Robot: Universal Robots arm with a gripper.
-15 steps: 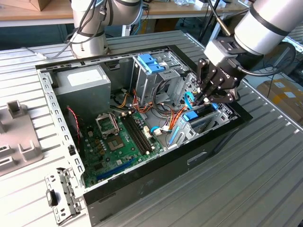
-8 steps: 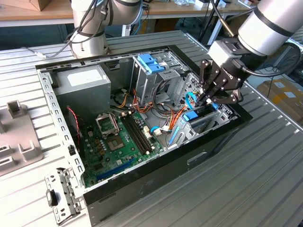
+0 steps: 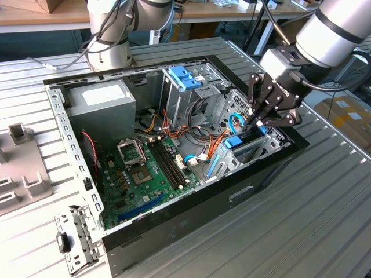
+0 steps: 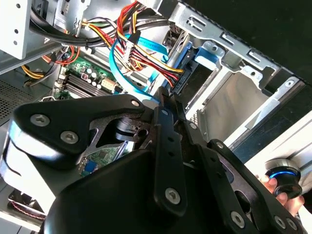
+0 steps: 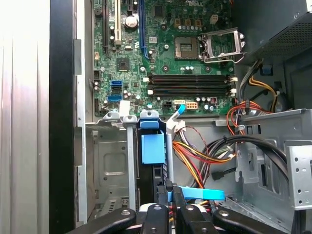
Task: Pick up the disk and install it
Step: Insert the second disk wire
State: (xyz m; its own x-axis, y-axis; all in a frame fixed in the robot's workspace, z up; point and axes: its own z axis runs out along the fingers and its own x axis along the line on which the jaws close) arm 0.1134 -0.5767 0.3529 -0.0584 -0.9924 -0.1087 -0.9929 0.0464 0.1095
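Jaws (image 5: 166, 195) pinching, seemingly, the disk (image 5: 152, 148) upright in its bay (image 5: 109, 161) — could jam against the rails or snag nearby cables (image 5: 195, 156) if tilted.

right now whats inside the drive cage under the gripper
The disk stands on edge in the drive cage, with the gripper shut on its rear edge. Its lower part is hidden by the cage.

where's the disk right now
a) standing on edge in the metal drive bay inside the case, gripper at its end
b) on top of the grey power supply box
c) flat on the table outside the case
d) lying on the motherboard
a: in the first wrist view the disk, with its blue carrier, stands on edge between the walls of the metal drive bay, and the gripper sits at its near end.
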